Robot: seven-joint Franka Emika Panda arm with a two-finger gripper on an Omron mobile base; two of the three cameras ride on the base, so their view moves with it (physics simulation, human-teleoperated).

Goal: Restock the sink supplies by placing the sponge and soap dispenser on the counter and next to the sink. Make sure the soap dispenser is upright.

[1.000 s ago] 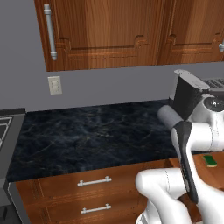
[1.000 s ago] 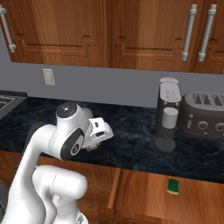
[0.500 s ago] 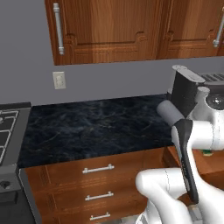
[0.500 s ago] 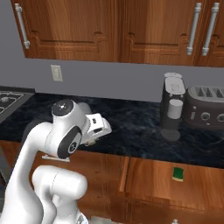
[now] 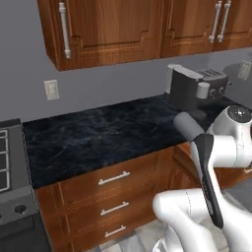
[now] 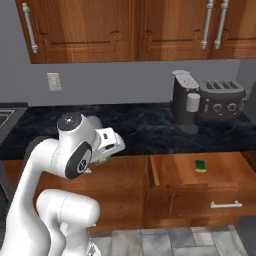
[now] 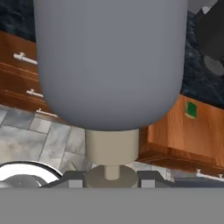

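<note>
Hand view: my gripper point(image 7: 111, 177) is clamped on the soap dispenser point(image 7: 109, 61) at its beige pump end, grey body sticking out sideways from my fingers, long axis crosswise to the hand. Left base view: my arm is folded close, elbow high, dispenser body point(image 5: 188, 126) poking out toward the counter point(image 5: 93, 138). Right base view: green sponge point(image 6: 200, 165) lies in the open drawer point(image 6: 200, 172) below the counter edge.
</note>
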